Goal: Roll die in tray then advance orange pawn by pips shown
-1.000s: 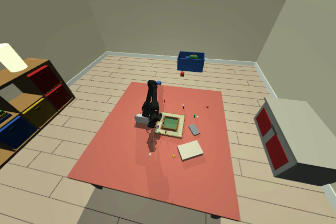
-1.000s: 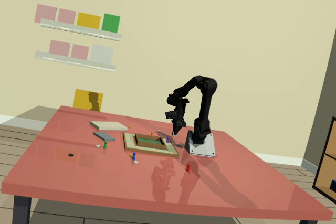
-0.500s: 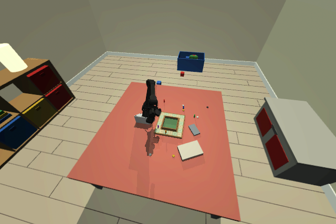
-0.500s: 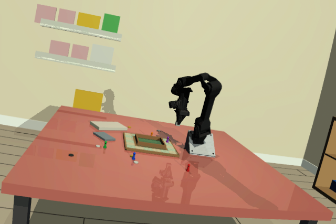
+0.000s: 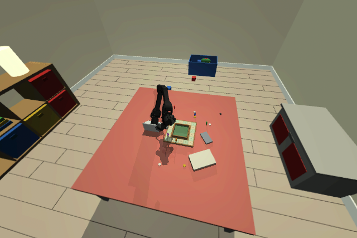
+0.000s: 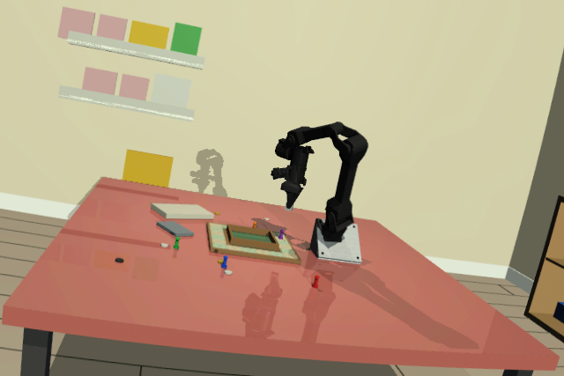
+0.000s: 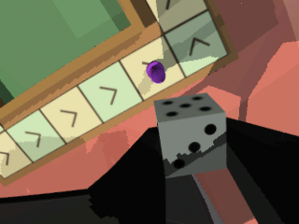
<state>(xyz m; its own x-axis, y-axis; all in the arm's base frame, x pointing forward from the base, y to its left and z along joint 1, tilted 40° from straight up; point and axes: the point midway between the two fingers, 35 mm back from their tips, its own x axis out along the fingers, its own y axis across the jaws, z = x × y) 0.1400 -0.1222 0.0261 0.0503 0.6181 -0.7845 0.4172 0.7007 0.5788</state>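
My gripper (image 7: pixel 186 131) (image 6: pixel 289 204) is shut on the grey die (image 7: pixel 189 133) (image 6: pixel 286 209) and holds it in the air, just outside the corner of the game board (image 7: pixel 107 95) (image 6: pixel 255 255) (image 5: pixel 192 135). The die's top face shows several pips. A purple pawn (image 7: pixel 156 71) (image 6: pixel 282 233) stands on the arrow track just beyond the die. The orange pawn (image 6: pixel 254 224) stands on the board's far side. The green-floored tray (image 7: pixel 56 19) (image 6: pixel 251 238) (image 5: pixel 181 130) fills the middle of the board.
The robot base (image 6: pixel 339 246) (image 5: pixel 149 126) stands beside the board. Green (image 6: pixel 176 242), blue (image 6: pixel 223 261) and red (image 6: pixel 315 281) pawns stand off the board on the table. A white slab (image 5: pixel 201 159) and a grey slab (image 5: pixel 206 137) lie beyond the board, with small tokens scattered.
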